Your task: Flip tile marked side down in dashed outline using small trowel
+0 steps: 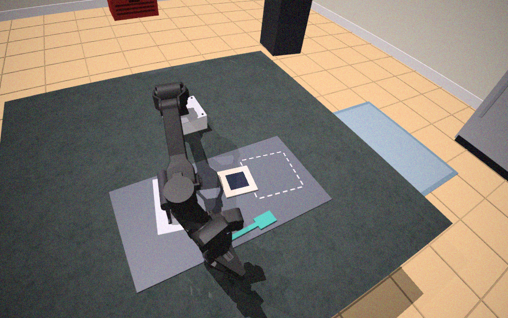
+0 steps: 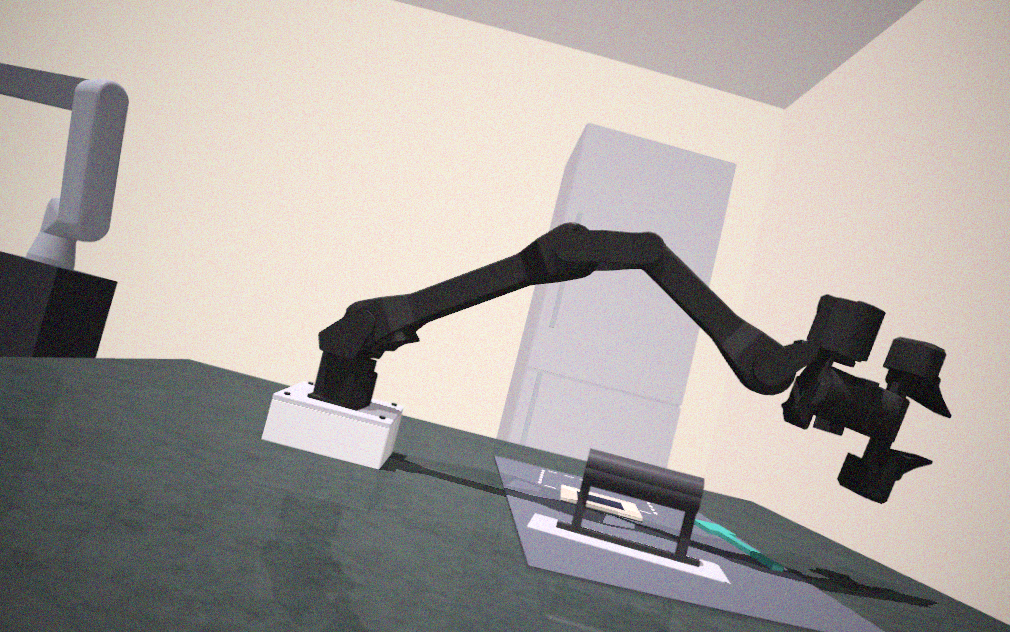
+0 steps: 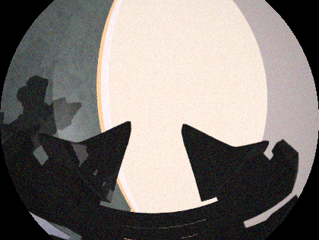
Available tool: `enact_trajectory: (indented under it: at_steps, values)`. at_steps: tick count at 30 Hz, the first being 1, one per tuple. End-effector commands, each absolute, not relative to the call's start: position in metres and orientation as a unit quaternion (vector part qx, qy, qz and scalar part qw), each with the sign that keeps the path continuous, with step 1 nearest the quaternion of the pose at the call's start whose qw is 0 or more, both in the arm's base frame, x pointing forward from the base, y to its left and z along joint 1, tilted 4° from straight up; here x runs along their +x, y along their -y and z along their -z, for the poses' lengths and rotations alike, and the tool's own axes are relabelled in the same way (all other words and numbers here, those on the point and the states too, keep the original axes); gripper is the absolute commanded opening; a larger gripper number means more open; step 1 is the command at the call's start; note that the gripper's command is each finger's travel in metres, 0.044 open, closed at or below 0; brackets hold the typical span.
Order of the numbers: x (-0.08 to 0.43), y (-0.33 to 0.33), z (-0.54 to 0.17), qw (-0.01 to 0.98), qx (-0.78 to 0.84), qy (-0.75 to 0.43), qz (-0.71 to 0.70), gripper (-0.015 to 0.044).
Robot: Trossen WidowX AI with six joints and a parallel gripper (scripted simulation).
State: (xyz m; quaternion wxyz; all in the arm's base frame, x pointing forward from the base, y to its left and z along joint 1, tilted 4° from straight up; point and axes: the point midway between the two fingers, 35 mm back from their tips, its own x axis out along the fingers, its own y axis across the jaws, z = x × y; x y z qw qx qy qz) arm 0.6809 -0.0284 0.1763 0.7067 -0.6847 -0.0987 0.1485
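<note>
The cream tile (image 1: 221, 179) (image 2: 631, 513) lies flat on the grey mat (image 1: 131, 243) (image 2: 744, 599), its dark square facing up. It covers part of the left side of the dashed outline (image 1: 283, 152), mostly outside it. The teal trowel (image 1: 265, 219) (image 2: 718, 529) lies near the mat's front edge; its blade shows, and the arm hides its handle end in the top view. My gripper (image 2: 939, 438) (image 3: 156, 126) is open and empty, high above the table beyond the mat's front edge, pointing away from tile and trowel.
A black cylindrical bar on posts (image 2: 648, 480) (image 1: 164, 229) stands on a white plate (image 2: 547, 523) on the mat's left part; my arm hides most of it in the top view. My white base (image 1: 196, 126) (image 2: 320, 435) stands behind the mat.
</note>
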Motion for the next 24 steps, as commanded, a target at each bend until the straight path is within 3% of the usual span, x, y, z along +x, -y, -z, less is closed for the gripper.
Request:
enact_trajectory:
  at_steps: [1,24]
  values:
    - [0.677,0.036,-0.173,0.736,-0.655,0.06,-0.159,0.027]
    - [0.618,0.076,-0.13,0.862,-0.416,-0.225,-0.183,0.027]
